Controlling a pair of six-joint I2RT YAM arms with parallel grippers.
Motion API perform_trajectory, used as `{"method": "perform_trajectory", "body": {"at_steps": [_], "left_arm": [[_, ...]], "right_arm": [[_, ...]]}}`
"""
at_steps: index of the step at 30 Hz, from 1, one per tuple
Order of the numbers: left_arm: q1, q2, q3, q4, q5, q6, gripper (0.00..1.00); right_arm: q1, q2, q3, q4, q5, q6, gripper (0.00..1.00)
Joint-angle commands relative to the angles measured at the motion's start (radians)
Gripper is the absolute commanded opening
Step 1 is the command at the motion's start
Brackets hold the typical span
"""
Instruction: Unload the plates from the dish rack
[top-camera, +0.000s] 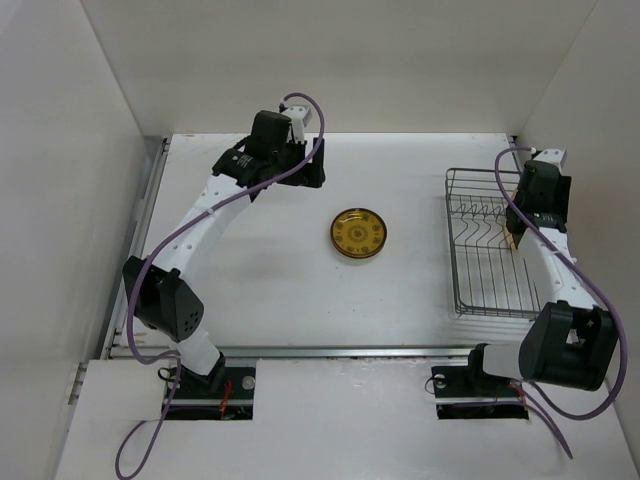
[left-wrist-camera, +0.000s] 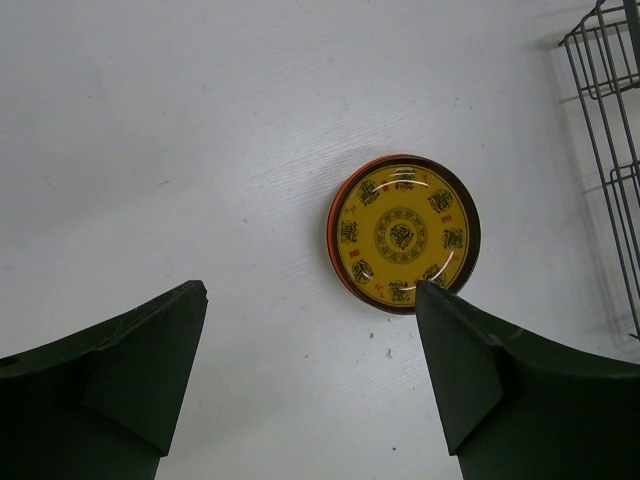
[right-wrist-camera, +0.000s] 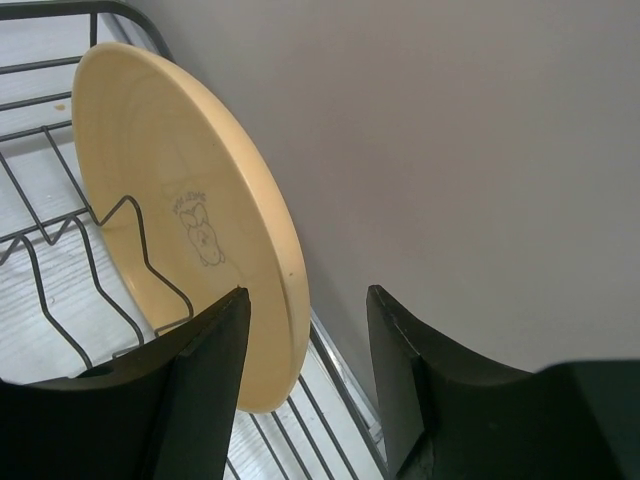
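The white worktop (top-camera: 270, 290) carries the silver wire dish rack (top-camera: 487, 262) at its right side. One large tan plate (right-wrist-camera: 180, 200) stands on edge in the rack's right end, next to the side wall, with a small printed figure on its face. A smaller gold-patterned plate (left-wrist-camera: 403, 233) lies flat near the middle of the worktop, well apart from the rack. The right claw (right-wrist-camera: 308, 300) is partly open, its jaws either side of the tan plate's rim, with a clear gap on the wall side. The left claw (left-wrist-camera: 310, 290) hangs wide and empty above bare worktop, near the gold-patterned plate.
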Motion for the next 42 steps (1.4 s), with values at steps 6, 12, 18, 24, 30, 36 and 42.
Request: {"method": "perform_trajectory", "body": {"at_steps": [6, 12, 18, 24, 30, 36, 42], "left_arm": [[-0.005, 0.003, -0.010, 0.035, 0.049, -0.002, 0.84], [-0.005, 0.028, -0.039, 0.064, 0.076, 0.018, 0.84], [-0.005, 0.048, -0.039, 0.074, 0.076, 0.027, 0.84], [-0.005, 0.048, -0.039, 0.074, 0.066, 0.036, 0.84], [-0.005, 0.048, -0.039, 0.074, 0.066, 0.036, 0.84], [-0.005, 0.038, -0.039, 0.074, 0.066, 0.036, 0.84], [-0.005, 0.029, -0.039, 0.074, 0.066, 0.036, 0.86]], "right_arm": [[-0.008, -0.009, 0.004, 0.026, 0.007, -0.035, 0.56], [-0.008, -0.009, -0.006, 0.039, -0.006, -0.058, 0.56], [0.013, 0.049, 0.003, 0.039, -0.006, -0.078, 0.56], [0.013, 0.073, 0.003, 0.039, 0.004, -0.078, 0.51], [0.013, 0.083, 0.012, 0.039, 0.036, -0.078, 0.36], [0.013, 0.092, 0.012, 0.039, 0.056, -0.078, 0.20], [0.013, 0.061, 0.012, 0.048, 0.065, -0.078, 0.13]]}}
